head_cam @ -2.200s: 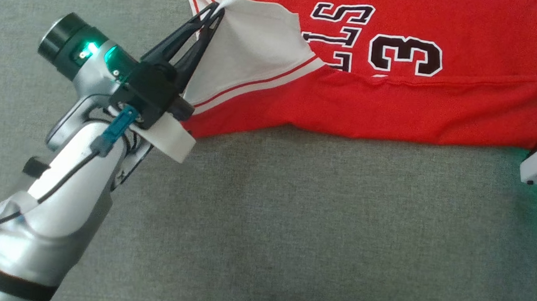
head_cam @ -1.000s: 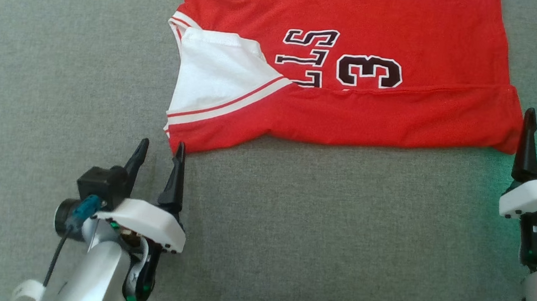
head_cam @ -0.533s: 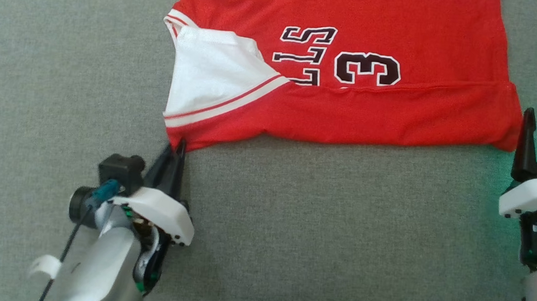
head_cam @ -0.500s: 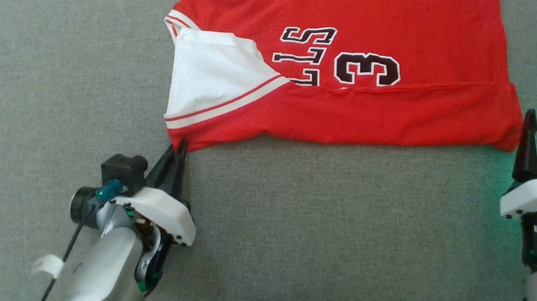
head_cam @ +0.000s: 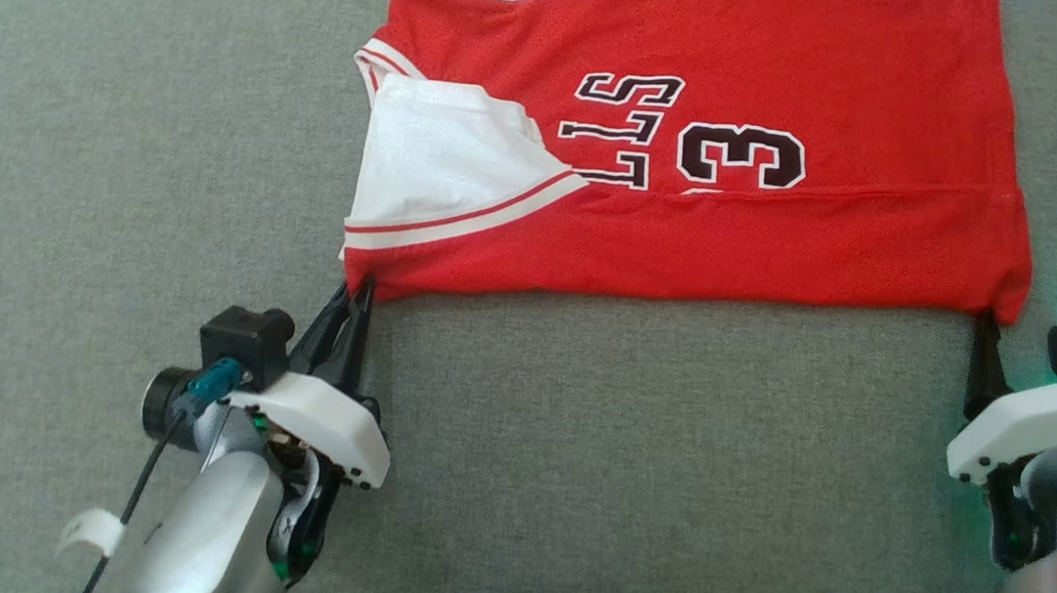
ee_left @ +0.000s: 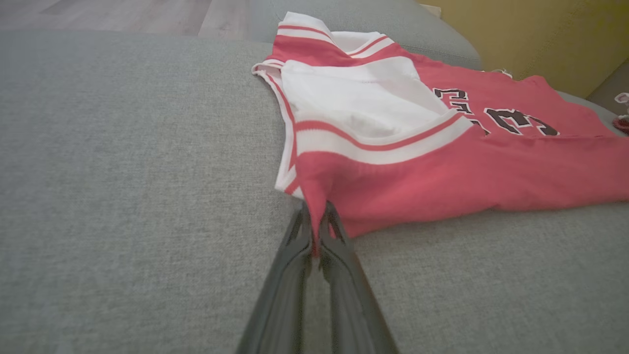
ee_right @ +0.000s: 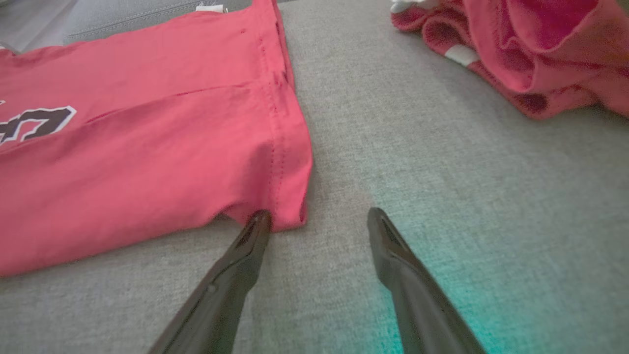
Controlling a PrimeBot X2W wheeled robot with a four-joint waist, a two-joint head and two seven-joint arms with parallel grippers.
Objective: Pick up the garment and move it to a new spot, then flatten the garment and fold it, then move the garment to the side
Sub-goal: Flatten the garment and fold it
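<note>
the red jersey (head_cam: 741, 240) lies flat toward the far edge of the grey cushion (head_cam: 570, 458), long axis running left to right. the left jaws are pinched tight on its near-left corner; the right jaws gape wide, one finger (ee_right: 245, 250) touching the near-right corner, not yet gripping. each arm sits at its own end.
</note>
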